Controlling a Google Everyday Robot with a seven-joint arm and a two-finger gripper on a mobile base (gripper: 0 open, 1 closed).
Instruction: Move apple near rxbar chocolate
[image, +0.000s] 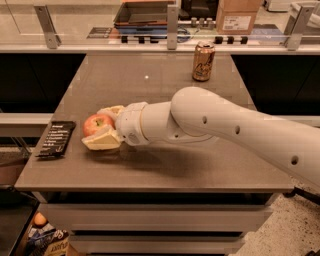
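Observation:
The red apple (96, 124) with yellowish patches sits between the cream fingers of my gripper (101, 126), low over the grey table (165, 170) at its left side. One finger (103, 141) lies in front of the apple and the other (111, 111) behind it, both against the fruit. The rxbar chocolate (56, 138), a flat black bar with white text, lies at the table's left edge, a short way left of the apple. My white arm (225, 125) reaches in from the right.
A bronze drink can (203, 61) stands upright at the far right of the table. A glass rail with metal posts (172, 20) runs behind the table. A snack bag and an orange object (42, 235) sit on the floor at lower left.

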